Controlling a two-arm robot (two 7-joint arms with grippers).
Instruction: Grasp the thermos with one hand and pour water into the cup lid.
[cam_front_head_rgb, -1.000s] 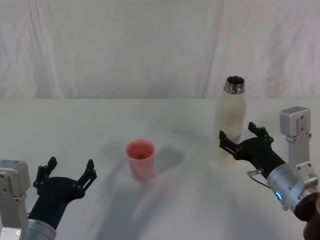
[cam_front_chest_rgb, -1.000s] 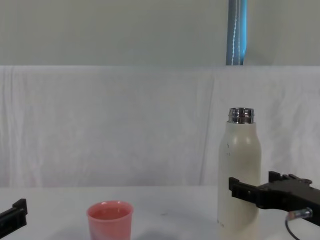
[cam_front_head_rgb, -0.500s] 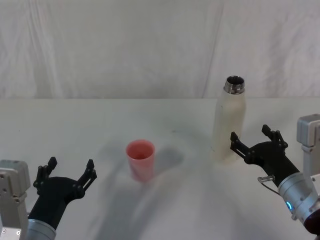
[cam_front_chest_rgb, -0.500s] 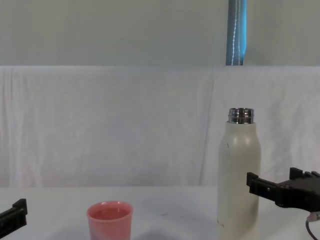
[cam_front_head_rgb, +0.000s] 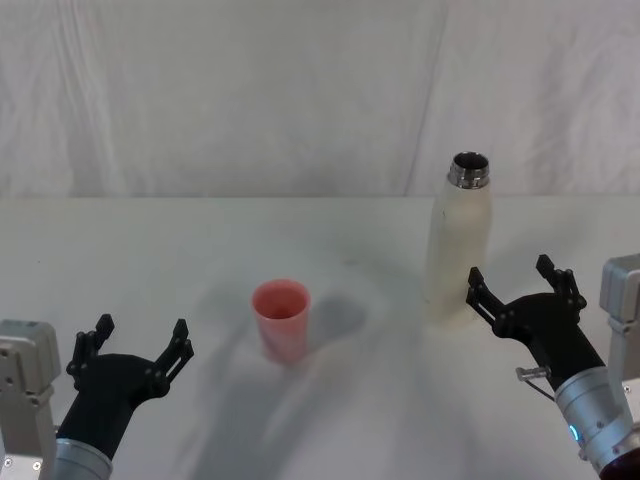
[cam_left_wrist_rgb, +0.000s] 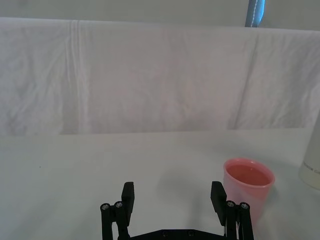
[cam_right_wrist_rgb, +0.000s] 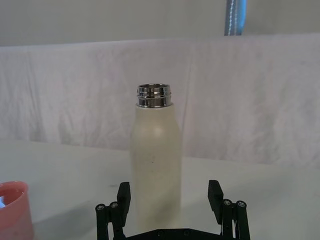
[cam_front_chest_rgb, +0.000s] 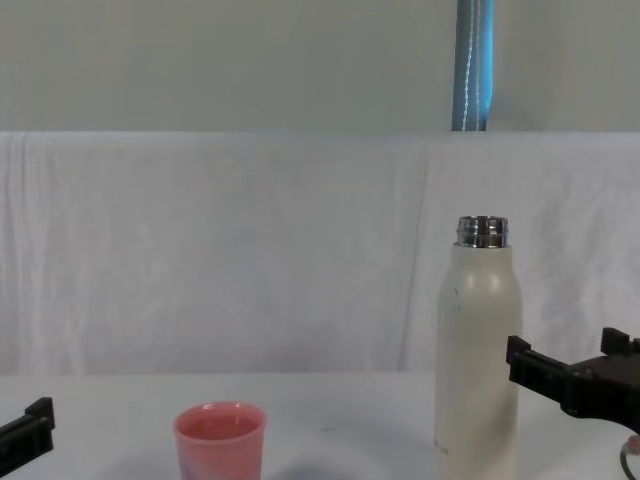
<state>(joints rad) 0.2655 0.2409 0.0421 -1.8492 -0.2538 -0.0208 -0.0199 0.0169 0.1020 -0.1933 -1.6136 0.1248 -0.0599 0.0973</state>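
Observation:
The thermos (cam_front_head_rgb: 457, 242) (cam_front_chest_rgb: 478, 360) (cam_right_wrist_rgb: 155, 165) stands upright on the white table, its silver neck uncapped. The pink cup lid (cam_front_head_rgb: 281, 319) (cam_front_chest_rgb: 220, 441) (cam_left_wrist_rgb: 248, 190) (cam_right_wrist_rgb: 12, 210) stands upright to its left, nearer the table's middle. My right gripper (cam_front_head_rgb: 517, 288) (cam_right_wrist_rgb: 169, 197) (cam_front_chest_rgb: 570, 368) is open, just right of and nearer than the thermos, not touching it. My left gripper (cam_front_head_rgb: 135, 347) (cam_left_wrist_rgb: 171, 197) rests open at the near left, away from the cup lid.
A white cloth backdrop (cam_front_head_rgb: 250, 90) closes the far side of the table. A blue pole (cam_front_chest_rgb: 474, 65) rises behind it. Bare table surface (cam_front_head_rgb: 150, 250) lies between and around the two objects.
My right gripper has drawn back to the right and toward me, away from the thermos body. The thermos, cup lid and left gripper have not moved.

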